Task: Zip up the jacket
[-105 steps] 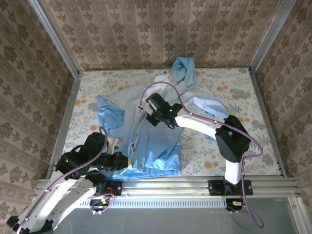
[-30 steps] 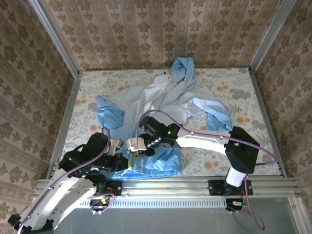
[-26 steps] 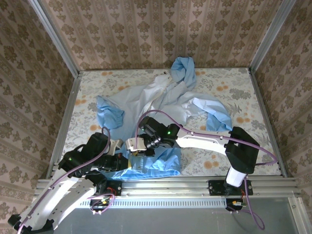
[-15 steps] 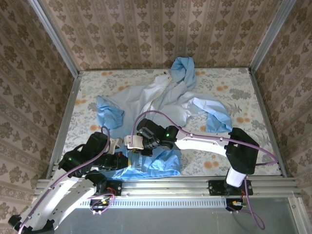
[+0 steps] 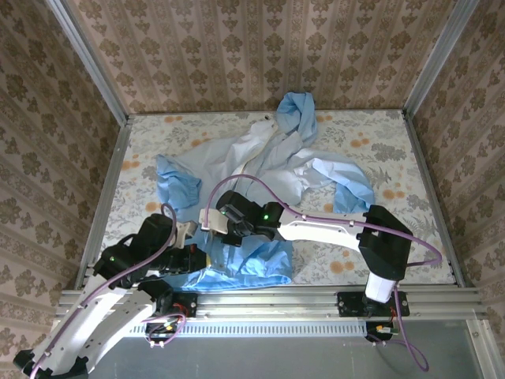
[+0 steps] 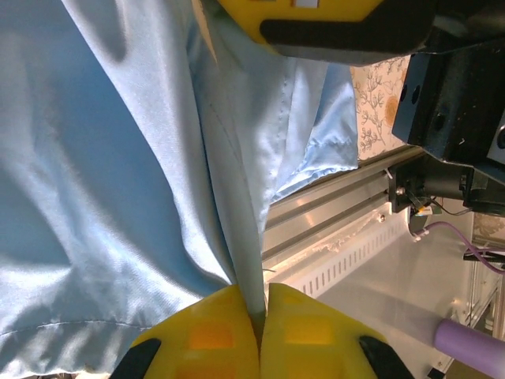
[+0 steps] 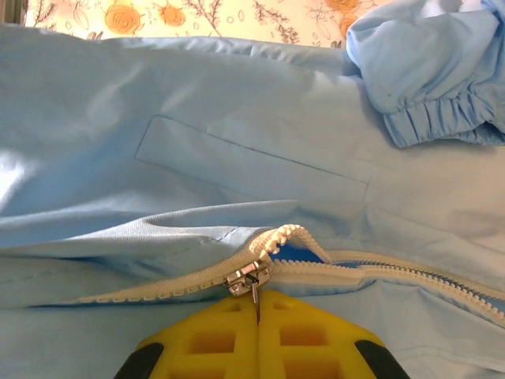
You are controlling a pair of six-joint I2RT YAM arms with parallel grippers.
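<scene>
The big, thin, light-blue cloth jacket (image 5: 264, 257) lies spread out in the middle of the flowery table (image 5: 410, 158). Its bottom edge is at the lower middle of the top view.

Our left gripper (image 6: 260, 304) is squeezed tight on a fold of the jacket's edge, at the bottom of its own view. Our right gripper (image 7: 256, 304) is squeezed tight too. It pinches the thin tab (image 7: 256, 294) that hangs from the small silver slider (image 7: 247, 279).

Left of the slider, the white zipper (image 7: 158, 295) has its teeth joined in one line. Right of the slider, the two rows of teeth split apart and run off to the right side of the frame.

So we think the zipping has begun, but only a short bit is closed. In the top view the front of the jacket looks open toward the upper middle. We think most of the zipper is left to close.
</scene>
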